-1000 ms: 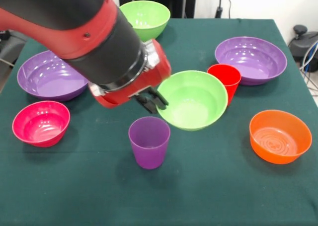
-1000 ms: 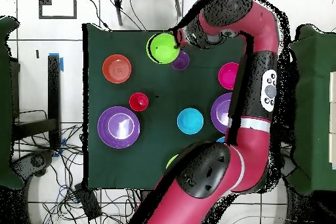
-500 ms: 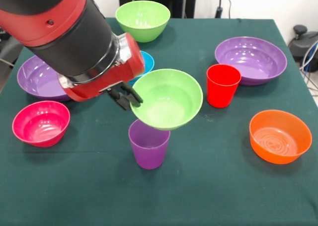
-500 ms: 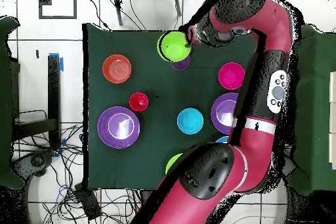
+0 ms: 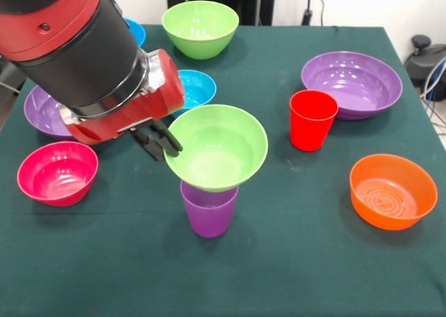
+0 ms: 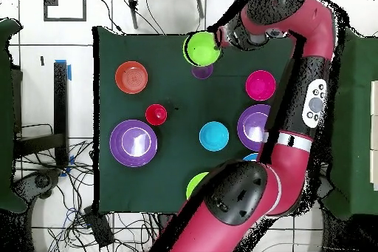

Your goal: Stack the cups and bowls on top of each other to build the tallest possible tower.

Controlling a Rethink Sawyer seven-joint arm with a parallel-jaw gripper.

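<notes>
My gripper (image 5: 160, 141) is shut on the left rim of a lime green bowl (image 5: 216, 146) and holds it tilted towards the front camera just over the mouth of the translucent purple cup (image 5: 208, 214). I cannot tell whether the bowl's base touches the cup's rim. In the overhead view the held bowl (image 6: 202, 47) covers only a small part of the purple cup (image 6: 202, 72), with the gripper (image 6: 218, 41) at its edge. The red cup (image 5: 312, 118) stands upright to the right, apart from them; it also shows in the overhead view (image 6: 156, 114).
Other bowls stand around: an orange bowl (image 5: 392, 190) front right, a wide purple bowl (image 5: 352, 83) back right, a pink bowl (image 5: 57, 172) front left, a purple bowl (image 5: 42, 111) behind the arm, a blue bowl (image 5: 196, 87), a small blue bowl (image 5: 136, 31) and a second lime green bowl (image 5: 200, 28) at the back.
The gripper has carried the lime green bowl leftwards in the front view, from beside the red cup to partly over the purple cup.
</notes>
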